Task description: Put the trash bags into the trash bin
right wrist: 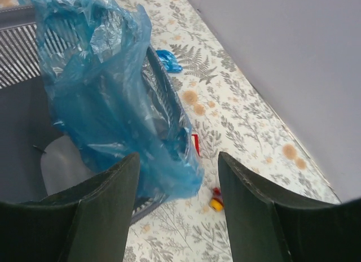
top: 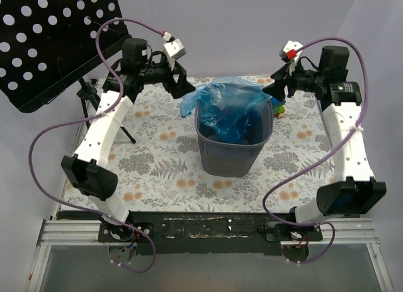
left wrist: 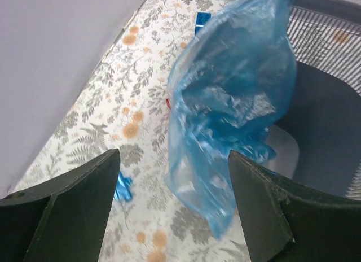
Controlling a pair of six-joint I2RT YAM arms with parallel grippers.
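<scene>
The dark grey wire-mesh trash bin (top: pixel 230 155) stands upright mid-table. The bright blue trash bag (top: pixel 234 106) lies partly inside it and hangs over its far rim, with a flap spilling out to the left. My left gripper (top: pixel 183 85) is open and empty, just left of that flap. In the left wrist view the bag (left wrist: pixel 231 104) hangs between my open gripper (left wrist: pixel 174 154) and the bin (left wrist: pixel 330 112). My right gripper (top: pixel 278 88) is open and empty by the bin's far right rim. In the right wrist view the gripper (right wrist: pixel 178 156) is open above the bag's draped edge (right wrist: pixel 107 98) on the bin (right wrist: pixel 20 53).
A black perforated music stand (top: pixel 50 40) leans at the far left. A multicoloured toy car (top: pixel 278 107) sits behind the bin on the right. A red block (right wrist: pixel 196 144), a small yellow-red toy piece (right wrist: pixel 216 201) and small blue scraps (left wrist: pixel 123 187) (right wrist: pixel 168 60) lie on the floral cloth.
</scene>
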